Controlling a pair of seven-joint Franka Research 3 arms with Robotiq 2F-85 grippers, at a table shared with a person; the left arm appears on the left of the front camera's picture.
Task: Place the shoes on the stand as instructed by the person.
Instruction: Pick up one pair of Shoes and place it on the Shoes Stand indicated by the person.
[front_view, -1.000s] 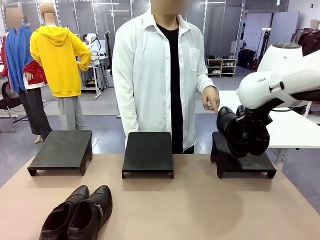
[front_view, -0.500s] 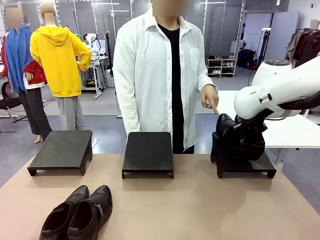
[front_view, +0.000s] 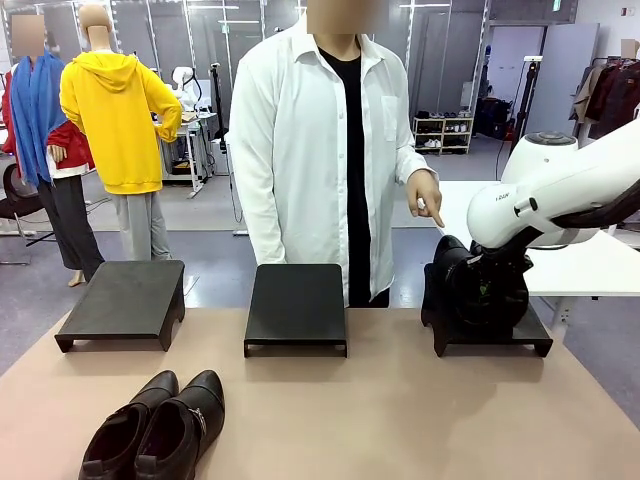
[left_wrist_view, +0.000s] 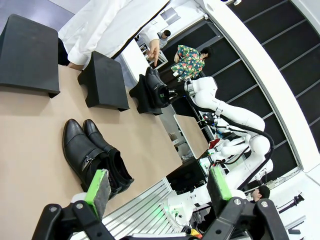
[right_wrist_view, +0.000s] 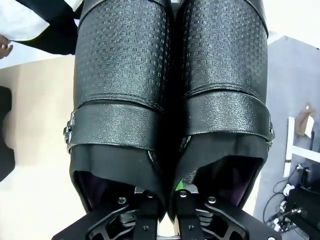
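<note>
Lowered shoes, heels clamped in right claw, seemingly touch the stand.

Right fingers pinched together, left fingers spread wide.

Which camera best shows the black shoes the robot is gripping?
The right wrist view: the glossy black leather shoes appear close up, straps and buckles clear, clamped by the right tool. The front view shows them partly behind the white arm; the left wrist view, small and far off.
</note>
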